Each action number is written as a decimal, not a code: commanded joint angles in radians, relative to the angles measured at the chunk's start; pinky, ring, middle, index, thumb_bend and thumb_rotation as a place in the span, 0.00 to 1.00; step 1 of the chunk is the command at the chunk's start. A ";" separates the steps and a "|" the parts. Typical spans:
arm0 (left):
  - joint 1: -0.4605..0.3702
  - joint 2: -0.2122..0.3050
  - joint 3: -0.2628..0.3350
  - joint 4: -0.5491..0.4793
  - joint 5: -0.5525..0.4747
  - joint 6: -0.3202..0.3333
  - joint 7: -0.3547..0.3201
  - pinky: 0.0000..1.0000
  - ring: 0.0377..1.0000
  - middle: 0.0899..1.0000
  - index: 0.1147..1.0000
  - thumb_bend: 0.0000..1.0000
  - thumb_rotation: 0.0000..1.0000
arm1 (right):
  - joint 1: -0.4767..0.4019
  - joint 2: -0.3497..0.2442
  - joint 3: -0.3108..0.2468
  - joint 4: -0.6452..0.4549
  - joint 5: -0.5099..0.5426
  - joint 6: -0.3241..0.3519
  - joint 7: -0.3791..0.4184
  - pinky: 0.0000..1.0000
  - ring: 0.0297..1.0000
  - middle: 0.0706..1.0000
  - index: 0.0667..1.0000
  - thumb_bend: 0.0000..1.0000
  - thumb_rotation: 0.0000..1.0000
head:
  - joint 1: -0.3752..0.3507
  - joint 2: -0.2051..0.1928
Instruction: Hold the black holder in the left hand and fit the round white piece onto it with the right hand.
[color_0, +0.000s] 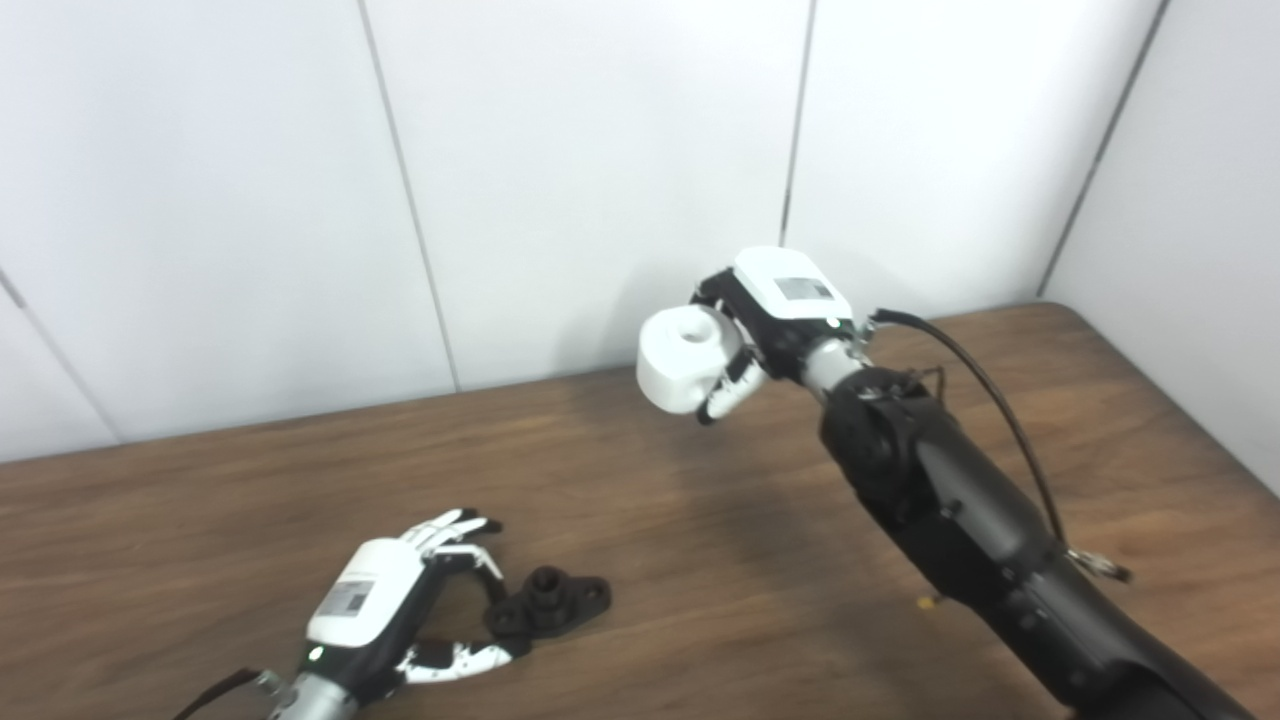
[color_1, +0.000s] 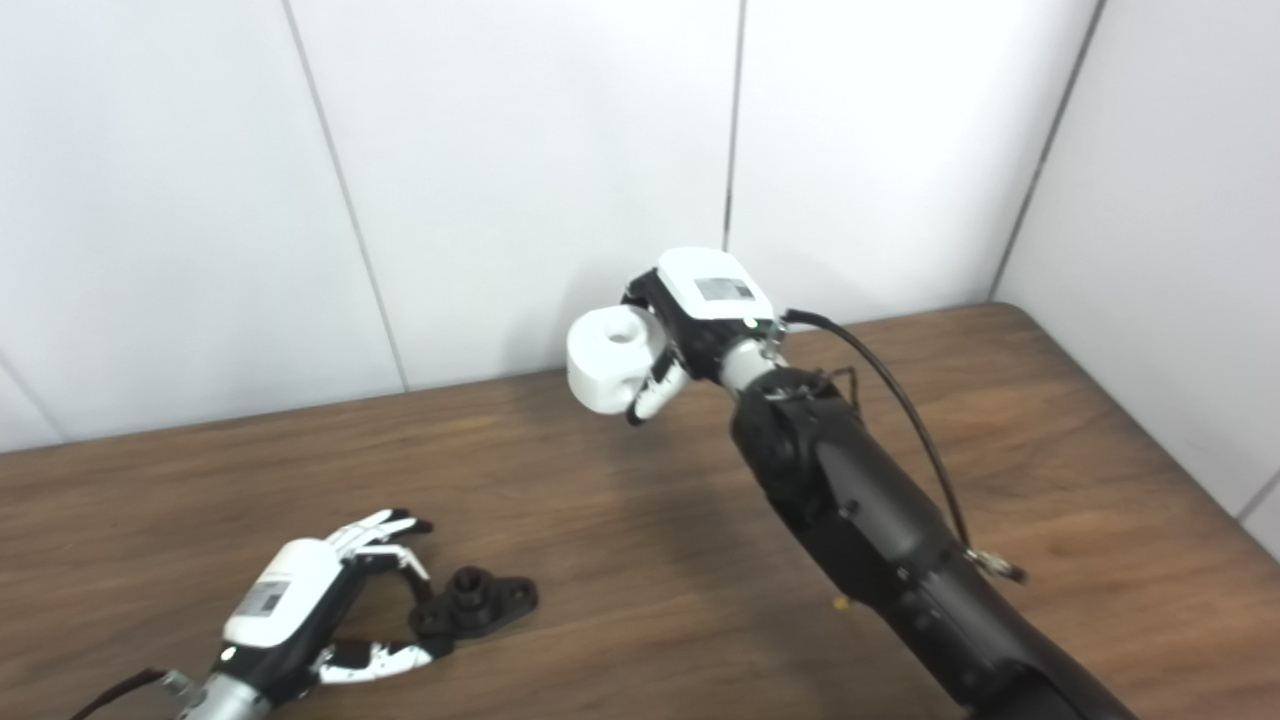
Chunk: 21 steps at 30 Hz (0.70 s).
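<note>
Dark brown wood grain covers the table (color_0: 700, 520), and close to its near edge, toward the left corner, the left hand (color_0: 395, 610) lies low with its fingers (color_0: 455, 528) spread and its thumb (color_0: 465, 660) stretched out along the surface. The black holder (color_0: 550, 600) rests flat on the wood right at that hand, between thumb and fingers; the thumb tip seems to touch its near end, though the view is too coarse to be sure, and the hand is wide rather than closed around it. Farther back, toward the far edge and a little right of the middle, the right hand (color_1: 690, 320) is raised above the table, its fingers wrapped around the round white piece (color_1: 610, 360), whose central hole faces up. A black cable (color_0: 990, 400) loops along the right forearm. Behind the far edge stands a white panelled wall (color_0: 600, 150).
</note>
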 joint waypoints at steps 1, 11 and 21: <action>0.058 -0.007 -0.050 0.050 0.076 0.081 -0.090 0.87 0.90 0.83 0.42 0.52 0.05 | -0.036 -0.024 -0.028 -0.067 0.001 -0.020 0.020 0.59 0.64 0.63 0.45 0.52 0.13 | 0.004 0.003; 0.053 -0.021 -0.072 0.027 0.065 0.129 -0.114 0.90 0.91 0.84 0.42 0.52 0.05 | -0.012 -0.013 -0.035 -0.187 0.035 -0.077 0.119 0.58 0.63 0.62 0.44 0.52 0.14 | 0.047 0.023; 0.046 -0.032 -0.087 0.026 0.063 0.161 -0.115 0.92 0.92 0.84 0.42 0.52 0.05 | 0.011 0.015 -0.021 -0.250 0.026 -0.097 0.185 0.55 0.62 0.62 0.44 0.52 0.13 | 0.067 0.029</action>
